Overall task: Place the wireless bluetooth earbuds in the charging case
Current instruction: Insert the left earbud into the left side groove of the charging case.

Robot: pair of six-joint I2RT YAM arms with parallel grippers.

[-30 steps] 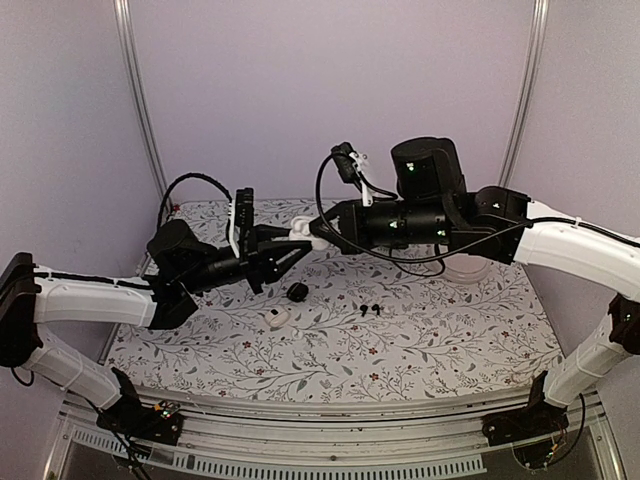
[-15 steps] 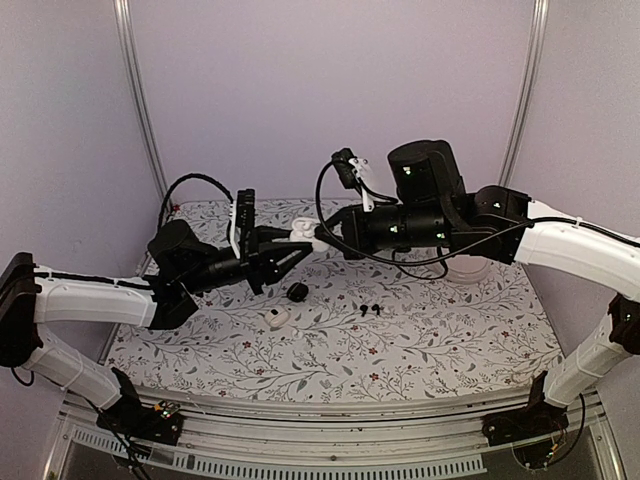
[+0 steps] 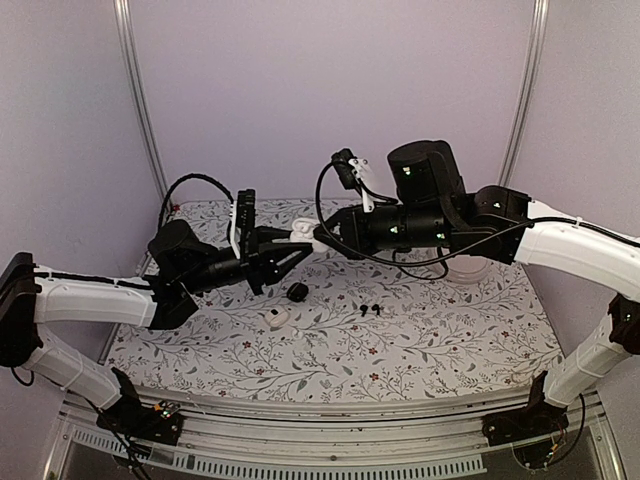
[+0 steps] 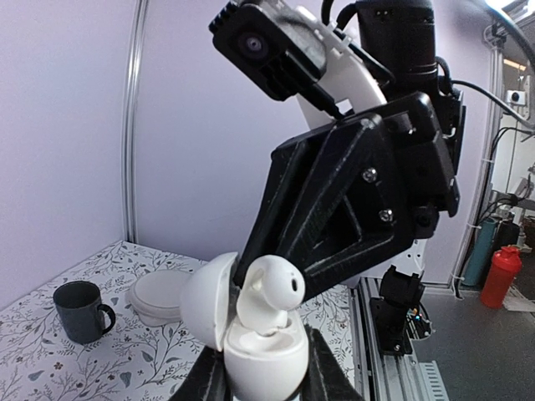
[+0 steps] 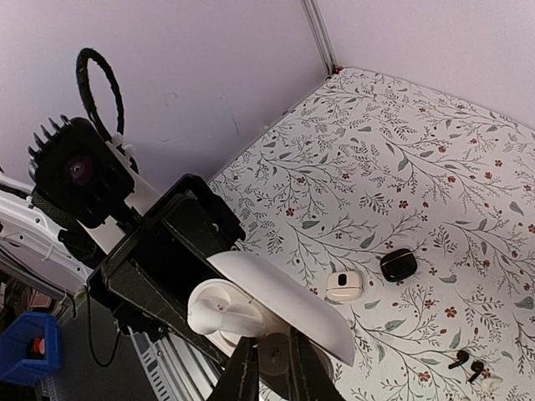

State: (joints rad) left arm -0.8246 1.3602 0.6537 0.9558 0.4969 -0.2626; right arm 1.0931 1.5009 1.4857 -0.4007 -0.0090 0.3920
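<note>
- Left wrist view: the left tool (image 4: 263, 380) is clamping the base of an open white case (image 4: 259, 347), holding it in the air.
- A white earbud (image 4: 272, 288) is sitting partly inside the case.
- The right tool (image 5: 272, 372) is reaching the earbud with narrow tips; I cannot tell whether it is gripping.
- Black earbuds (image 3: 369, 310) are lying on the bench (image 3: 450, 340) beyond, near a black case (image 3: 297, 291).
</note>
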